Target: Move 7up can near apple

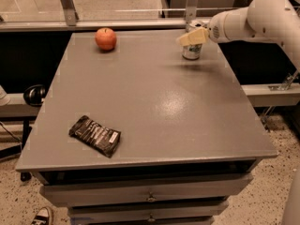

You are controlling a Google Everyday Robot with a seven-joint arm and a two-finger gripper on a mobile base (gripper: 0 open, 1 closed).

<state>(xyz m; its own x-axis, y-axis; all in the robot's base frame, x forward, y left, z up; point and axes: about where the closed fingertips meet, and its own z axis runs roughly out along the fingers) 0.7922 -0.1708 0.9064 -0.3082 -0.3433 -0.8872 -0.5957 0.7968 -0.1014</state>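
Note:
The 7up can [191, 52] stands upright on the grey table [154, 107] near its far right corner. It is silver with green markings, and its top is partly hidden by my gripper. My gripper [192, 36] is at the can's upper part, on a white arm [253, 18] that reaches in from the right. The red-orange apple [106, 38] sits near the far left corner of the table, well to the left of the can.
A flat black snack packet [95, 135] lies near the table's front left edge. Drawers [150, 197] sit under the table front. A glass partition and rail [117, 23] run behind the far edge. A shoe [41, 216] is on the floor at the front left.

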